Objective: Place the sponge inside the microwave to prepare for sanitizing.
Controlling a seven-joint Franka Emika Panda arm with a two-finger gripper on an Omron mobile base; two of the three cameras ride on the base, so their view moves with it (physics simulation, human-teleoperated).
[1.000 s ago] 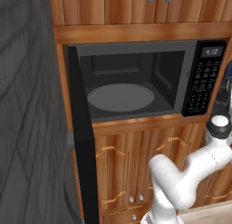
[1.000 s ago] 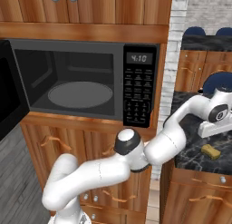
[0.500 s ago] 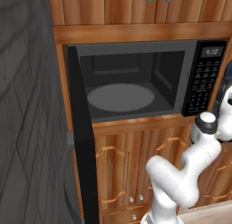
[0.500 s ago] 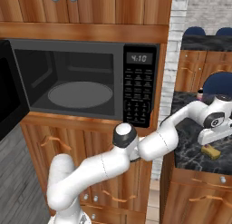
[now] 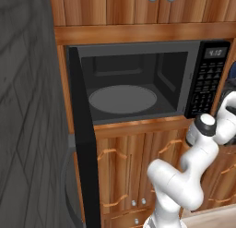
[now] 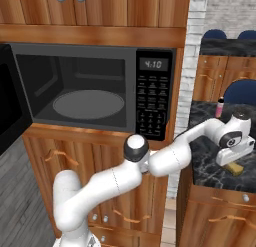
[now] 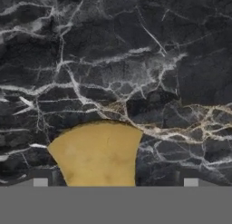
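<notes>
Sponge (image 7: 97,155) lay flat on the black marble counter (image 7: 136,60), at 6 o'clock in the hand view, between the fingertips (image 7: 40,182). In the right base view it sat at 4 o'clock, directly under the gripper (image 6: 231,161), well apart from the microwave (image 6: 90,91), whose door stood open with a bare turntable (image 6: 88,104). Jaws spread fully, nothing held. Judged light, soft and compressible, surface likely grippy, not fragile. Best hold: across the two opposite flat sides at mid-body; expect it to squash under closure.
</notes>
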